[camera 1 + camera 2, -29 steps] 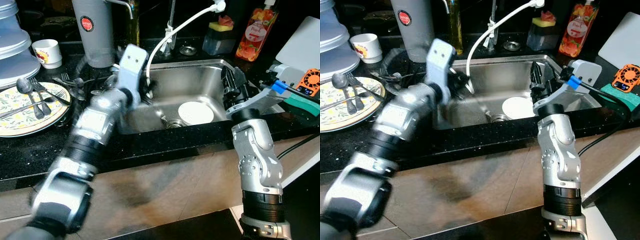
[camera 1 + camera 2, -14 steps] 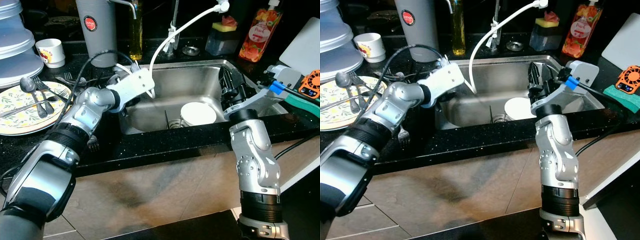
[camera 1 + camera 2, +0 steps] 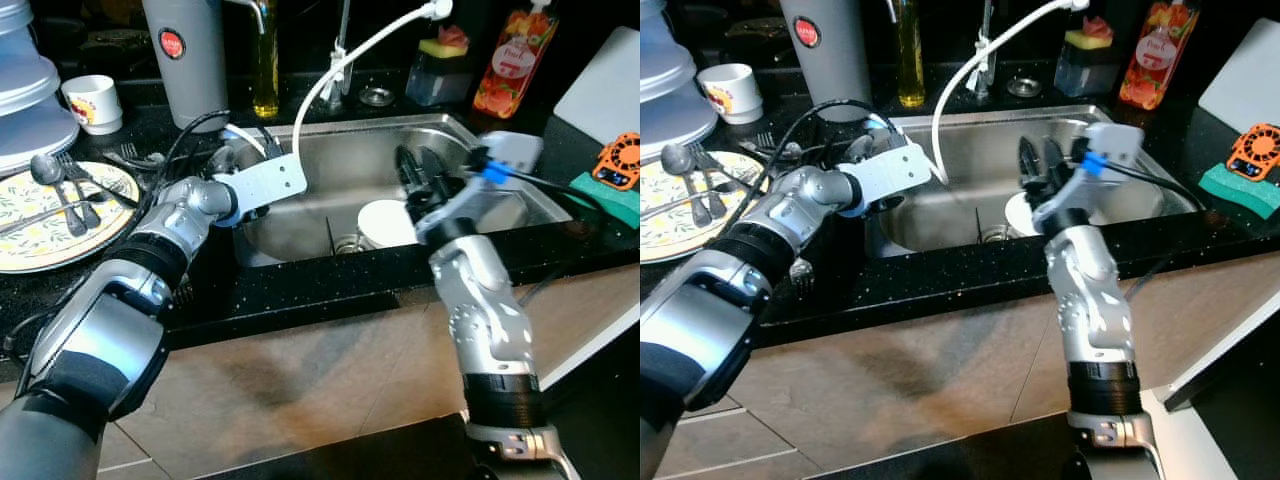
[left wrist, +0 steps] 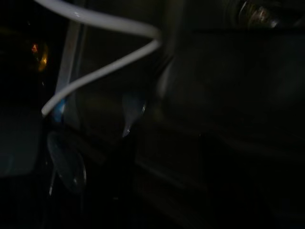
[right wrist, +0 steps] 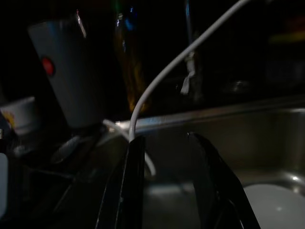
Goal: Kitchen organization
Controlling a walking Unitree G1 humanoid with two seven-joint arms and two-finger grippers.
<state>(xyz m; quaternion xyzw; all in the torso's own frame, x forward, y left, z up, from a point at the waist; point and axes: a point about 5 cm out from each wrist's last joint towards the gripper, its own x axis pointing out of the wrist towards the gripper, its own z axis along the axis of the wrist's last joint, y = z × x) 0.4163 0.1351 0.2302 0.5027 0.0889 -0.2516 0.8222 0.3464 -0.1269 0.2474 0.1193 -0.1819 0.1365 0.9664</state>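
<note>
1. Counts from my head cam: one steel sink [image 3: 380, 160], one white plate [image 3: 385, 222] lying in its basin near the drain, one floral plate [image 3: 40, 225] on the counter to the left with cutlery [image 3: 70, 190] on it (one spoon clear, several forks, exact number not readable).
2. Also one white cup [image 3: 92, 103], one grey cylinder [image 3: 185, 60], one yellow oil bottle [image 3: 265, 70], one white hose [image 3: 350, 70] arcing from the tap down to the sink's left rim, one orange-red soap bottle [image 3: 503, 70], one stack of pale bowls [image 3: 30, 90] at far left.
3. Right counter: one orange gadget [image 3: 615, 160] on a green sponge [image 3: 612, 195].
4. Writing: the cylinder has a round red label, text unreadable. The soap bottle label is too small to read. The cup has a print, not legible.
5. Left gripper [image 3: 245, 145] is at the sink's left rim by the hose end; I can't tell how its fingers stand, and the wrist cam is too dark.
6. Right gripper [image 3: 420, 175] is over the basin, well above the white plate, fingers apart with nothing between them (wrist cam confirms [image 5: 169, 186]).
7. Versus half a second back: the right arm has swung left, further over the sink; the left arm has moved down and sideways. The white plate is in the same spot.
</note>
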